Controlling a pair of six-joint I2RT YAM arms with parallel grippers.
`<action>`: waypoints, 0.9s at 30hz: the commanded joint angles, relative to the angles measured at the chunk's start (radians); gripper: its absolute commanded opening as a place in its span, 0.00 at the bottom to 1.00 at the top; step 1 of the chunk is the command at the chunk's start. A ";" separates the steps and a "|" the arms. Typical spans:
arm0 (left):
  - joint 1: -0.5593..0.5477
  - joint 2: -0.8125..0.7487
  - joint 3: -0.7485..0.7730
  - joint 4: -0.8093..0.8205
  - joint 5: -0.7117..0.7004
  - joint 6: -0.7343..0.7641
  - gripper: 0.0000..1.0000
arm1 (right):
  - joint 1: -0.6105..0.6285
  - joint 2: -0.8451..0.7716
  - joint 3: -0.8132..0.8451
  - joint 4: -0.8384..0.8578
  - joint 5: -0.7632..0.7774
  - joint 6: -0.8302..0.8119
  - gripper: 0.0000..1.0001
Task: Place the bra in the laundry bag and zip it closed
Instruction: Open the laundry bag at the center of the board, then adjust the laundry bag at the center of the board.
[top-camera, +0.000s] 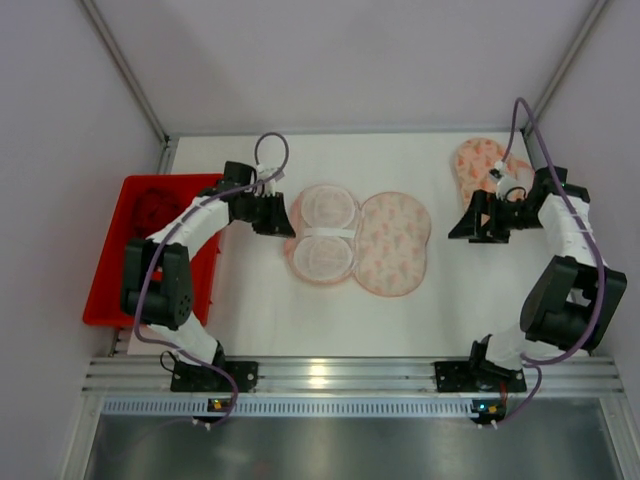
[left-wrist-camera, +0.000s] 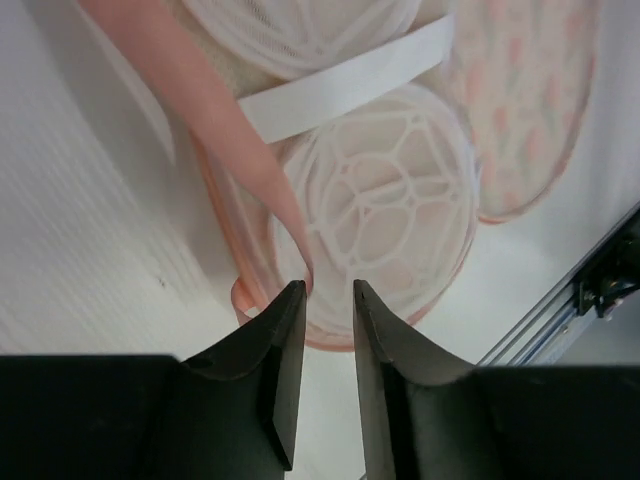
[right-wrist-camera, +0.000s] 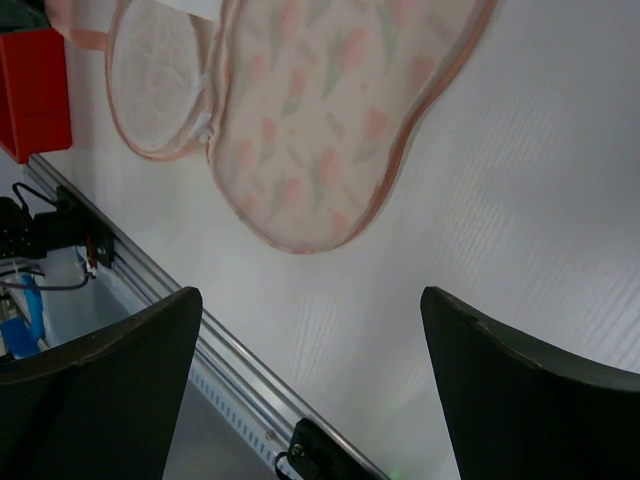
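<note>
The left claw (left-wrist-camera: 328, 288) shows two dark fingers with a narrow gap and nothing between them. A pink strap (left-wrist-camera: 200, 100) ends just at their tips. Beyond lies the laundry bag's white mesh cup (left-wrist-camera: 385, 205), crossed by a white band (left-wrist-camera: 340, 85), with its floral flap (left-wrist-camera: 520, 100) to the right. All rest on the white surface (left-wrist-camera: 80, 250); a metal rail (left-wrist-camera: 560, 300) edges the near side.

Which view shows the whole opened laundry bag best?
Top external: the laundry bag lies open, both halves in frame. The left wrist sees the mesh domes and white band close up and just part of the floral half; the right wrist sees the floral half and part of the mesh half, cut off at the top edge.
</note>
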 joint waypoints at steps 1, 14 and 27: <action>-0.014 -0.059 -0.024 -0.009 -0.109 0.053 0.34 | 0.045 -0.002 0.011 0.083 -0.004 0.016 0.90; -0.005 -0.228 0.077 -0.042 -0.532 0.135 0.64 | 0.355 0.168 0.055 0.335 0.166 0.177 0.70; 0.385 -0.024 0.351 -0.148 -0.571 0.227 0.64 | 0.571 0.398 0.115 0.283 0.422 0.139 0.73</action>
